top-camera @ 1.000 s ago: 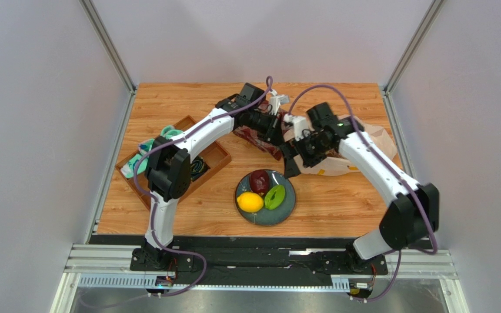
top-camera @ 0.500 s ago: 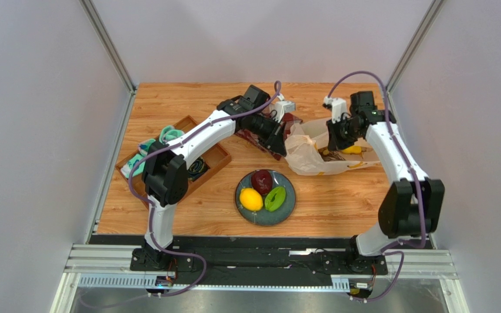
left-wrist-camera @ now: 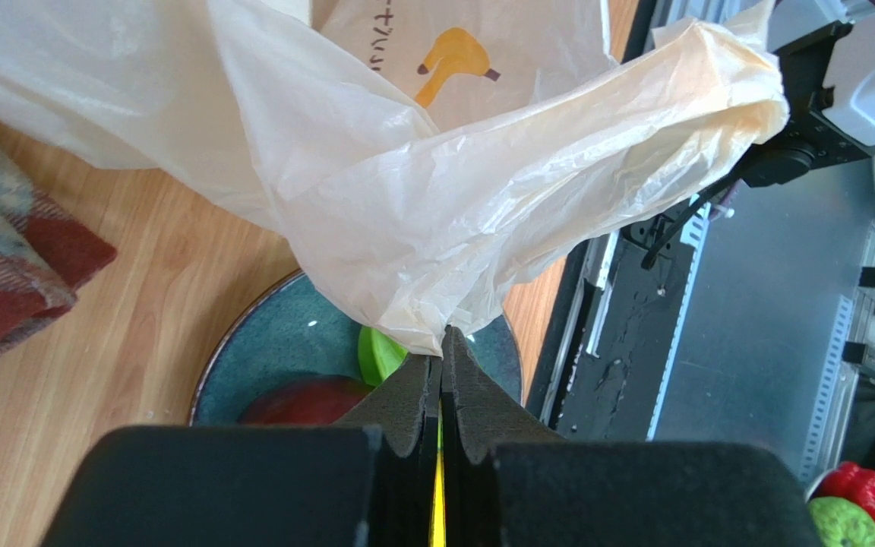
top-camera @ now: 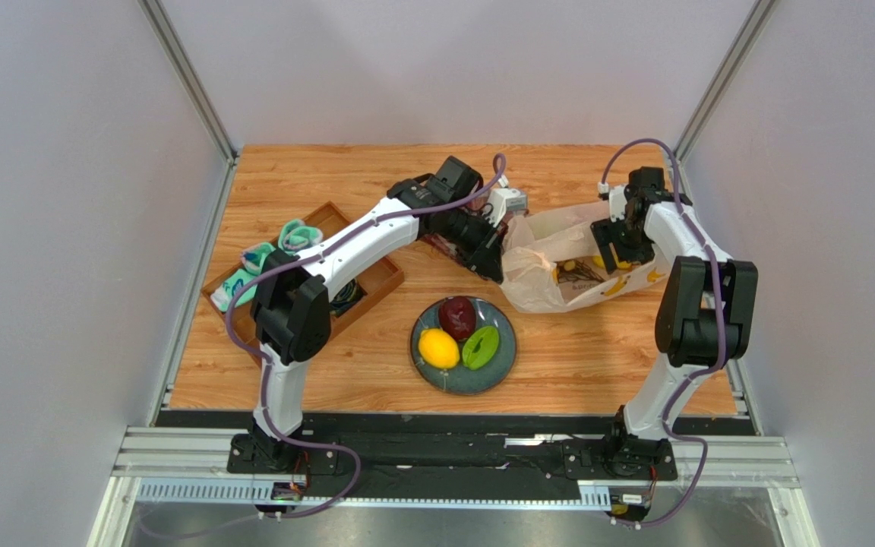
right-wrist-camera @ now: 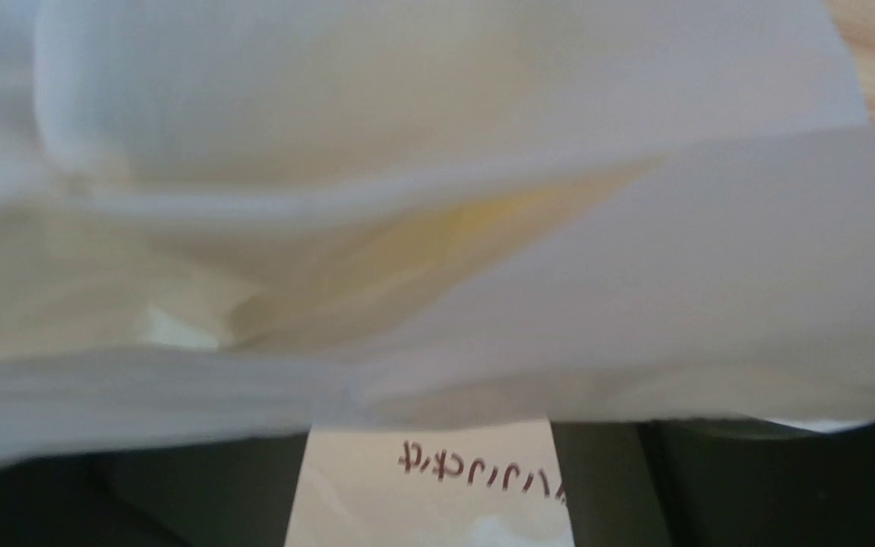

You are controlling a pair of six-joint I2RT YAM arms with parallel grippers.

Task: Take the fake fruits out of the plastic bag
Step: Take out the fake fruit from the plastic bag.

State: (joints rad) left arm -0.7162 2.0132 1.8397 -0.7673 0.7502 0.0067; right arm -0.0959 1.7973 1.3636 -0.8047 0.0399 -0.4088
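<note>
The plastic bag (top-camera: pixel 562 253) lies crumpled at the table's right back, a banana printed on it (left-wrist-camera: pixel 454 57). My left gripper (top-camera: pixel 500 255) is shut on the bag's left edge, and the film bunches at its tips (left-wrist-camera: pixel 443 342). Over the bag's right end my right gripper (top-camera: pixel 618 242) stands open, with the bag's film (right-wrist-camera: pixel 442 285) filling that view and lying across the gap between the fingers. Three fake fruits sit on the blue plate (top-camera: pixel 499 362): a yellow lemon (top-camera: pixel 439 349), a dark red fruit (top-camera: pixel 457 316) and a green piece (top-camera: pixel 480 345). Something dark shows through the bag (top-camera: pixel 575 271).
A wooden tray (top-camera: pixel 376 274) with teal and black coiled items (top-camera: pixel 288 237) sits at the left, under the left arm. The red plaid cloth (left-wrist-camera: pixel 9 251) lies behind the plate beside the bag. Metal rails run along the table's near edge (top-camera: pixel 454 450).
The right arm has swung from the bag's left side, near the plate, to its far right end. The bag now lies stretched out to the right. The left gripper keeps its hold.
</note>
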